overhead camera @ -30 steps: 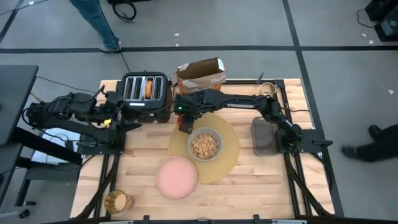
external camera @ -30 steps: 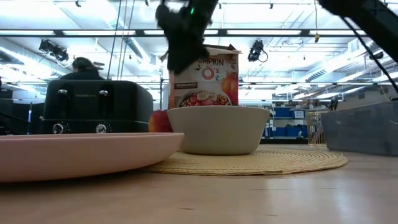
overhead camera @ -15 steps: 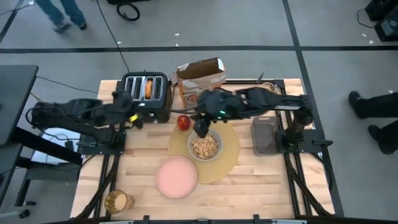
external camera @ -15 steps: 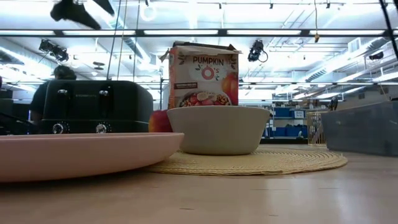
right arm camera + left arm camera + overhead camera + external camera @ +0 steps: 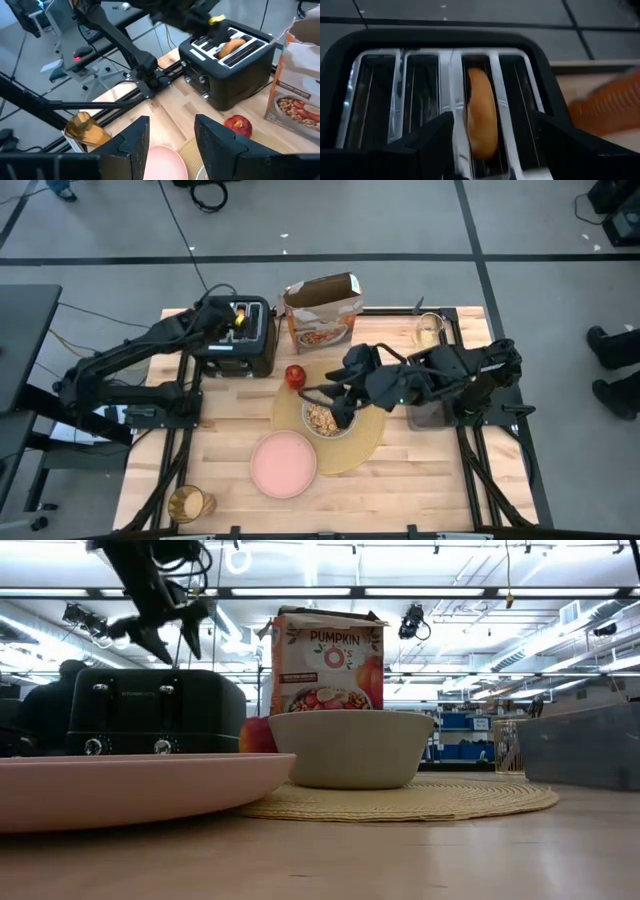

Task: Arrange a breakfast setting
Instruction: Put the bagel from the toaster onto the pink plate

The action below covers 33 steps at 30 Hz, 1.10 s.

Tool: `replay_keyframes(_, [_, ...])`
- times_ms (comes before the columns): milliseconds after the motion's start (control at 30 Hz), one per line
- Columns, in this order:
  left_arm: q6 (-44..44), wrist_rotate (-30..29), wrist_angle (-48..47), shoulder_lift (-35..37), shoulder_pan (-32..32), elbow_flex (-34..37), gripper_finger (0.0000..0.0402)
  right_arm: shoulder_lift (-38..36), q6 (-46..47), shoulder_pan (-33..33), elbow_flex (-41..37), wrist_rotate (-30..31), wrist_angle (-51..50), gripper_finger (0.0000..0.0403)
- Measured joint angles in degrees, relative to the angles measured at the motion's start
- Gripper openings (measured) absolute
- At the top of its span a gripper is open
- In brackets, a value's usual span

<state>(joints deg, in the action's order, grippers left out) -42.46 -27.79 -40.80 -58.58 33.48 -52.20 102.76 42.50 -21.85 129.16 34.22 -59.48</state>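
L gripper (image 5: 237, 319), fingers wide, over black toaster (image 5: 234, 335) at bench's far-left edge, straddling toasted bread (image 5: 481, 120) in slot. R gripper (image 5: 171, 137), fingers apart, empty, above grey bowl (image 5: 327, 418) on placemat (image 5: 368, 435).

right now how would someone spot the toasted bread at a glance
Find the black four-slot toaster at the table's far left corner, beside the cereal box. The round toasted bread stands on edge in one of its slots, the only filled one, golden brown against the black, directly under the left pincer.
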Motion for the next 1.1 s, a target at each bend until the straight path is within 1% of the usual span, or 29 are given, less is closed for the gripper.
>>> replay_keyframes(67, [1.45, 1.74, 3.61, -0.72, 2.24, 0.95, 0.0277, 0.1, 0.02, -0.56, -0.02, 0.26, -0.03, 0.0164])
replay_keyframes(200, [2.46, 2.23, 3.97, -3.85, 4.14, 1.22, 0.0276, 0.11, 0.85, -0.76, -0.02, 0.61, 0.09, 0.0164])
replay_keyframes(400, [2.96, 3.62, 3.77, -9.19, 3.64, 1.22, 0.0276, 0.11, -0.53, -0.67, -0.02, 0.72, 0.04, 0.0164])
replay_keyframes(500, [2.87, 3.45, 3.74, -9.69, 3.53, 1.13, 0.027, 0.11, -1.03, -0.66, -0.02, 0.74, 0.01, 0.0164])
replay_keyframes(600, [2.8, 3.56, 3.59, -9.56, 3.53, 1.13, 0.0246, 0.11, -2.03, -0.63, -0.02, 0.74, -0.26, 0.0164])
replay_keyframes(900, [2.79, 4.16, 3.34, -9.19, 4.98, 1.15, 0.014, 0.11, -3.44, -0.04, -0.02, 0.74, -0.79, 0.0164])
replay_keyframes(1100, [4.13, 4.37, 4.1, -7.89, 4.98, 1.2, 0.0097, 0.13, -3.87, 0.3, -0.02, 0.72, -1.03, 0.0164])
